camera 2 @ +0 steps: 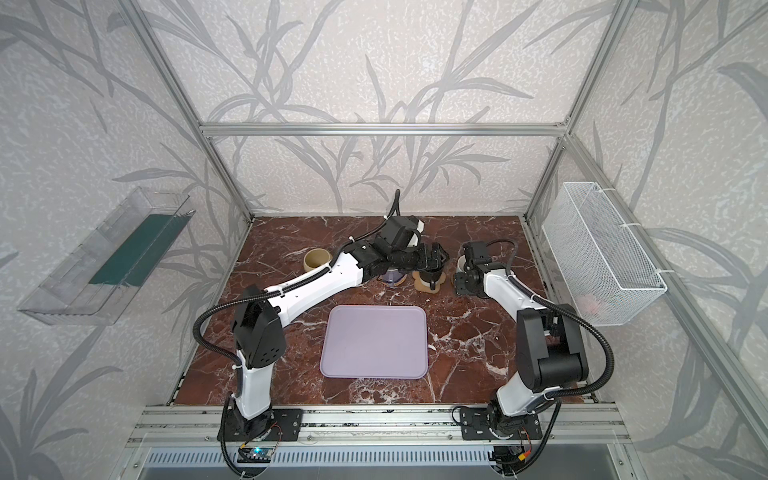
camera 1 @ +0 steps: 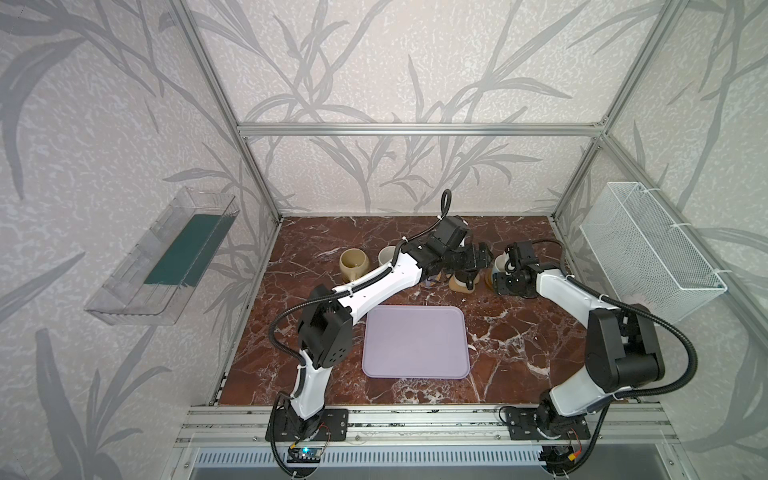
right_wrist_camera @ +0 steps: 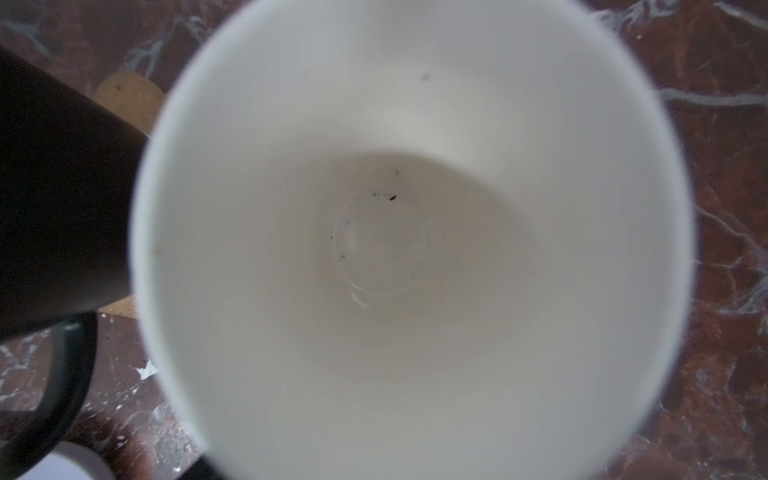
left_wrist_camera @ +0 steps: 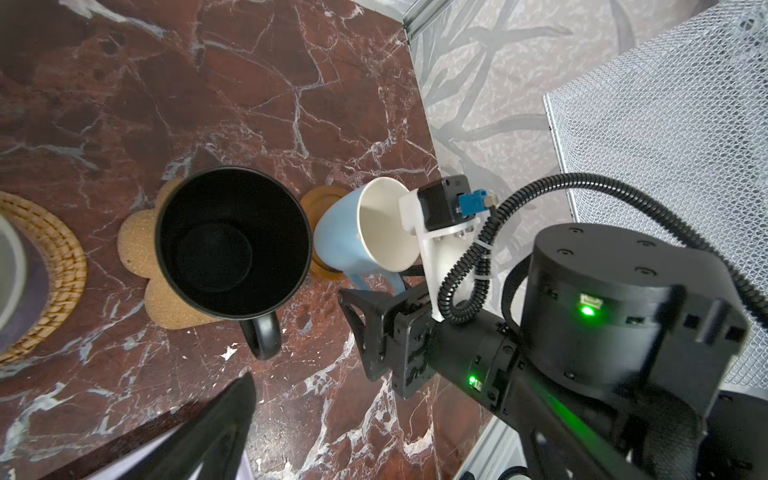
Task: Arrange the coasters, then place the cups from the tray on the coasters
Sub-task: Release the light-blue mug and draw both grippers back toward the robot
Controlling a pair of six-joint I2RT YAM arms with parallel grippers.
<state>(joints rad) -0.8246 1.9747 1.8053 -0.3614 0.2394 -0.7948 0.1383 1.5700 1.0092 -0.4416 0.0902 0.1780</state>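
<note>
The lilac tray (camera 1: 415, 345) lies bare in both top views. Behind it stand the cups in a row: beige (camera 1: 353, 264), white (camera 1: 386, 253), lilac (camera 2: 392, 278) on a rattan coaster (left_wrist_camera: 58, 257), black (left_wrist_camera: 232, 245) on the paw coaster (left_wrist_camera: 141, 245), and light blue (left_wrist_camera: 353, 232) on an amber-brown coaster (left_wrist_camera: 320, 199). My right gripper (left_wrist_camera: 380, 291) is at the light blue cup's handle, fingers (left_wrist_camera: 353, 311) apart. The right wrist view looks down into that cup (right_wrist_camera: 395, 228). My left gripper (camera 1: 482, 255) hovers open above the black cup, holding nothing.
A clear bin (camera 1: 162, 257) hangs on the left wall and a white wire basket (camera 1: 648, 249) on the right wall. Metal frame posts edge the marble table (camera 1: 519, 353). My left arm stretches over the white and lilac cups.
</note>
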